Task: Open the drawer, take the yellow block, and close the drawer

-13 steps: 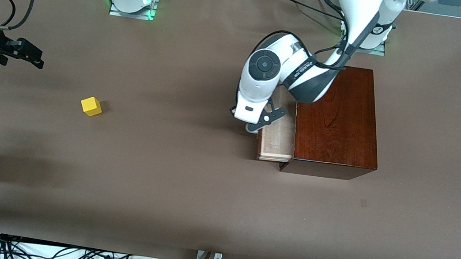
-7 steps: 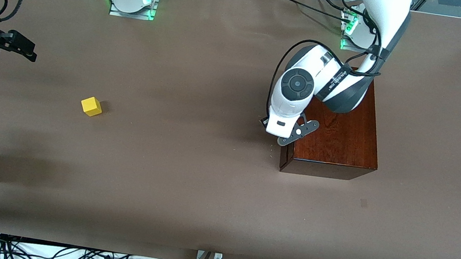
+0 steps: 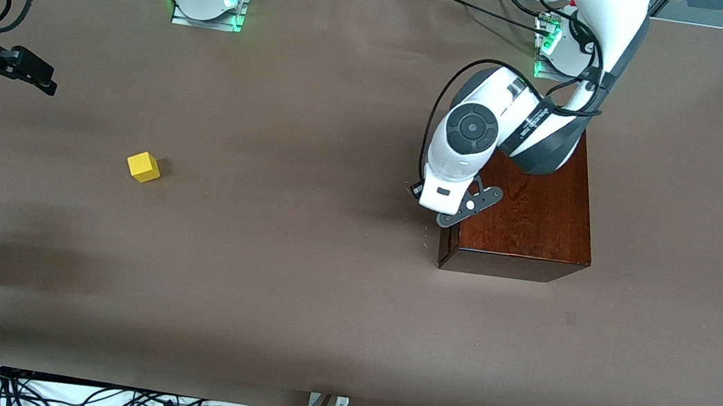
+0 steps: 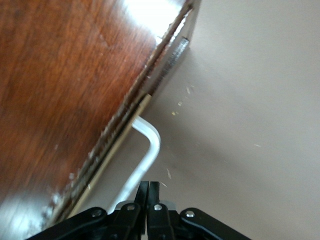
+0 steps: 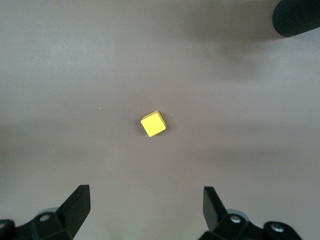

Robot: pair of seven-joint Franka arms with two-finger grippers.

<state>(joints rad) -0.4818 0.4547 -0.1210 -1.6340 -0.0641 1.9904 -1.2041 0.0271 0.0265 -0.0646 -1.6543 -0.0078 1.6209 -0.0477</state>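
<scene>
On the bench, near to far:
Block (image 3: 143,166): yellow cube, no long axis; sits flat on the bench toward the right arm's end, turned so its corners rather than its faces meet the bench edges. Bare surface all round it.
Box (image 3: 528,211): dark reddish wood, toward the left arm's end, its long axis running from the near edge toward the arm bases.
Drawer (image 4: 145,97): shut, its front flush with the box face that looks toward the right arm's end; no pale inside shows. Its white loop handle (image 4: 145,150) stands out from that face.
Left claw (image 3: 454,214): low at the drawer front, midway along it. Fingers (image 4: 148,192) pressed together with no gap, tips just at the handle's loop; whether they pinch the handle or only touch it I cannot tell.
Block against left claw: well apart, the block far off toward the right arm's end of the bench.
Right claw (image 5: 145,205): up in the air at the right arm's end, waiting. Fingers (image 5: 77,202) spread wide and holding nothing; the block (image 5: 152,123) lies on the bench below, centred between them in the right wrist view.
</scene>
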